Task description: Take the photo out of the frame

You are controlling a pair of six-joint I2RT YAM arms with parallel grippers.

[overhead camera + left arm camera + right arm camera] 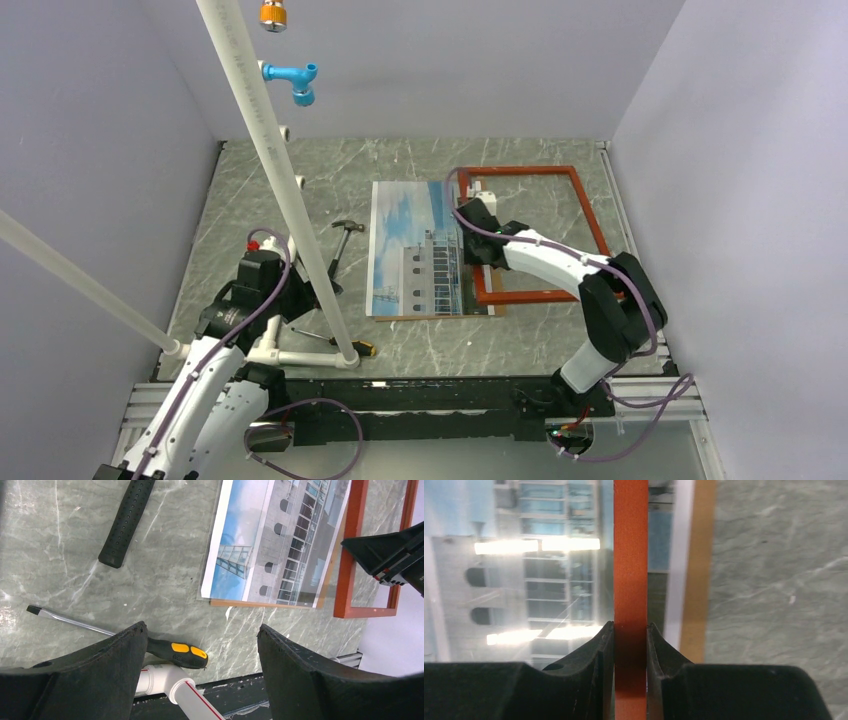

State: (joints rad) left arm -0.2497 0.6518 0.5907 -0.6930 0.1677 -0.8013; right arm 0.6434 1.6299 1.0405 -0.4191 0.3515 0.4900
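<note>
The photo point(415, 250) lies face up on the tabletop point(540, 340), its long axis running from the near edge toward the far wall. The building and sky show plainly, and a strip of brown backing shows along its near edge. The frame point(515, 171) sits to its right. They are not fully apart: the frame's left rail crosses the print's right margin. In the right wrist view we see that rail lying over the picture, with the white border and brown board just to its outer side.

The right gripper point(630, 627) has its fingers point(594, 650) clamped on that rail, one on each side. We cannot tell from these views whether the rail rests on the print or hangs slightly above it.

We judge that what remains is to carry the frame to the right, across the print's short side, until the rail clears the margin. The right arm already has the rail in its grip, so it is the one placed for this.

The left gripper point(202, 630) hovers near the front left corner, its fingers spread wide around nothing, well apart from the print. Between it and the photo lie a hammer point(125, 522) and a screwdriver point(175, 652).
</note>
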